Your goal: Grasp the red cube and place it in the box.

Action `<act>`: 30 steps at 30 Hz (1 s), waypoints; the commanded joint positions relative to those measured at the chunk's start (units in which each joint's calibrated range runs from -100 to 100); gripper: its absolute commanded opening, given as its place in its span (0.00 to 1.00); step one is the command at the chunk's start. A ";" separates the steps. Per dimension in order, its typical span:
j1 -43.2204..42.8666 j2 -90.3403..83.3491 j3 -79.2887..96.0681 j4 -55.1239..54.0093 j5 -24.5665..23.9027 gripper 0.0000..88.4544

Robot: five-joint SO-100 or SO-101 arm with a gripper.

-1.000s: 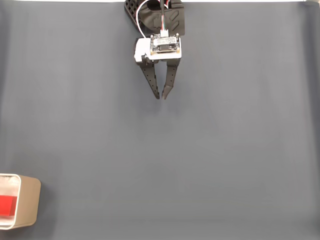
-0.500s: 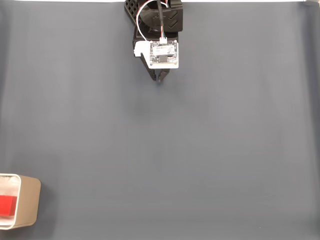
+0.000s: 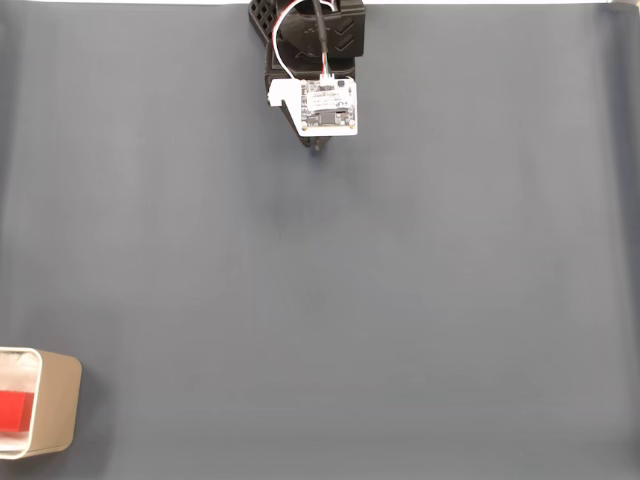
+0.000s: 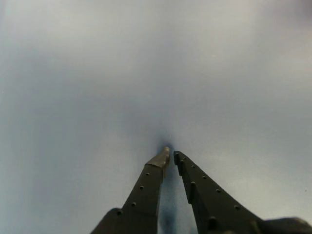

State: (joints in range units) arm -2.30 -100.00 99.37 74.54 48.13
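- The worktop (image 3: 400, 280) was a smooth, matte grey sheet, plain and even across the fixed view.
- The box (image 3: 58, 400) sat at the lower left corner of the worktop in the fixed view, cut by the picture's left edge: beige-grey outer walls, thin, with rounded corners and a white inside.
- The red cube (image 3: 17, 411) lay inside the box, a bright matte red block with flat faces, resting against the white interior.
- My gripper (image 3: 319, 148) was far from the box, at the top middle of the worktop, tucked under my white camera board (image 3: 328, 105) so that little more than its dark tip showed.
- In the wrist view my gripper (image 4: 169, 154) showed two dark tapered fingers (image 4: 146, 187) studded with small dots, tips nearly touching with a thin slit between them, clenched on nothing above bare grey.
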 commanded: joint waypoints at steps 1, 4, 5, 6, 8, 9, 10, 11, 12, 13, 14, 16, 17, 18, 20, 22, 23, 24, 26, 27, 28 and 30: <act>0.60 0.09 0.45 1.20 -0.15 0.00; 0.81 0.17 0.45 1.11 -0.15 0.00; 0.88 0.17 0.45 1.11 -0.10 0.00; 0.95 0.17 0.45 1.11 -0.10 0.00; 1.02 0.17 0.45 1.11 0.05 0.00; 1.02 0.17 0.45 1.11 0.10 0.00; 1.02 0.17 0.45 1.11 0.15 0.00; 1.02 0.17 0.45 1.11 0.24 0.00; 1.02 0.17 0.45 1.20 0.34 0.00; 1.02 0.17 0.45 1.20 0.34 0.00; 1.02 0.17 0.45 1.20 0.34 0.00; 1.02 0.17 0.45 1.20 0.34 0.00; 1.02 0.17 0.45 1.20 0.34 0.00; 1.02 0.17 0.45 1.20 0.34 0.00; 1.02 0.17 0.45 1.20 0.34 0.00; 1.02 0.17 0.45 1.20 0.34 0.00; 1.02 0.17 0.45 1.20 0.34 0.00; 1.02 0.17 0.45 1.20 0.34 0.00; 1.02 0.17 0.45 1.20 0.34 0.00; 1.02 0.17 0.45 1.20 0.34 0.00; 1.02 0.17 0.45 1.20 0.34 0.00; 1.02 0.17 0.45 1.20 0.34 0.00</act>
State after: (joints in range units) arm -1.78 -100.00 99.37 74.62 48.13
